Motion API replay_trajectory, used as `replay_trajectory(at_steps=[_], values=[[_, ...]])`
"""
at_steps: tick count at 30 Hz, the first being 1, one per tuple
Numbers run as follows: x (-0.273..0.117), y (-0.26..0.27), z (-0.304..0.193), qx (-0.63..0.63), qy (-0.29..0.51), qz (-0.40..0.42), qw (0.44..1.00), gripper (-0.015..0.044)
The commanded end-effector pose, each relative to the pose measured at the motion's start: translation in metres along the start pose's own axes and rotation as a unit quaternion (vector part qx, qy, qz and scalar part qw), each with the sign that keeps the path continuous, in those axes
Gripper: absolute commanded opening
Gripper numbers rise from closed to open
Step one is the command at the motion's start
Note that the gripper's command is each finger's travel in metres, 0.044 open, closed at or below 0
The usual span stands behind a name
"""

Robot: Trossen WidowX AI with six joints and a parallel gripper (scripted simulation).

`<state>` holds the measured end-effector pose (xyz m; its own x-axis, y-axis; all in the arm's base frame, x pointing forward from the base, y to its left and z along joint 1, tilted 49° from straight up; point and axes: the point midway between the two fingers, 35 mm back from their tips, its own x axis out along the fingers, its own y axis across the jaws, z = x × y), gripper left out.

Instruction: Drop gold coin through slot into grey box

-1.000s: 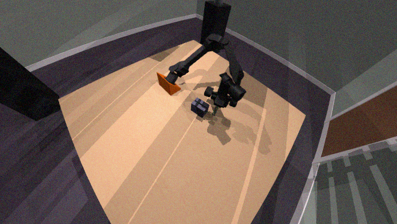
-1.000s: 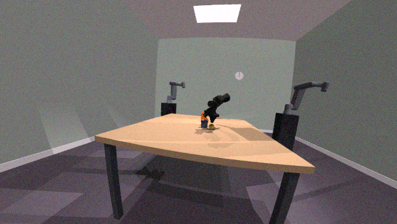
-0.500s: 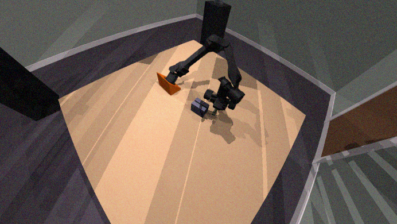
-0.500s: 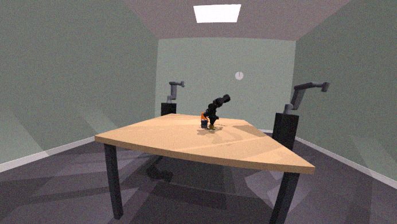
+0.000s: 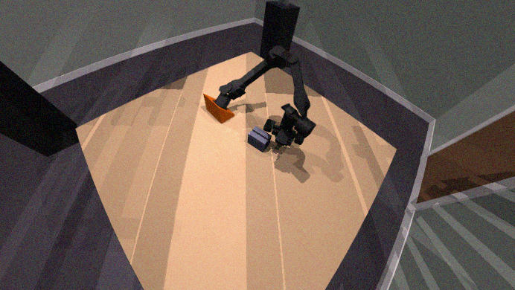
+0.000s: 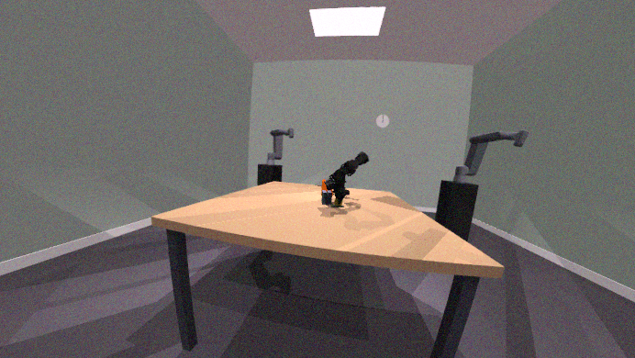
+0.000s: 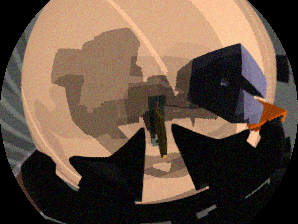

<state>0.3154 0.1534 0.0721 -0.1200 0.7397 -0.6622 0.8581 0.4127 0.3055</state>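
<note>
Plainly, the pick-up is still to be made: the gold coin (image 6: 339, 202) (image 7: 162, 134) stands on edge in its dark-green holder (image 6: 336, 206) (image 7: 156, 101), around the middle of the wrist view, below and left of the grey box (image 5: 257, 142) (image 6: 326, 198) (image 7: 217, 82). Gripping, lifting, lining up with the slot and dropping remain; the approach looks nearly finished. The black arm (image 5: 301, 89) (image 6: 350, 166) bends down from the upper middle of the top view, its wrist low beside the box and right of it. The gripper (image 5: 280, 140) (image 6: 339, 196) (image 7: 157, 128) points downward, its fingers partly apart with nothing clamped, the coin showing in line with their gap.
</note>
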Motion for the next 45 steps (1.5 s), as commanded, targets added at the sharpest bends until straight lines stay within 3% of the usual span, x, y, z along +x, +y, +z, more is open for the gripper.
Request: replay_trajectory(at_steps=[1,5,11,22,45], values=[[0.008,-0.001,-0.002,0.001,0.003,-0.001,1.000,0.0161],[0.011,-0.001,-0.002,0.001,0.004,-0.001,1.000,0.0161],[0.011,-0.001,-0.002,0.001,0.004,-0.001,1.000,0.0003],[0.010,-0.001,-0.002,-0.003,0.001,0.000,1.000,0.0000],[-0.042,0.002,0.003,-0.009,-0.009,-0.001,1.000,0.0000]])
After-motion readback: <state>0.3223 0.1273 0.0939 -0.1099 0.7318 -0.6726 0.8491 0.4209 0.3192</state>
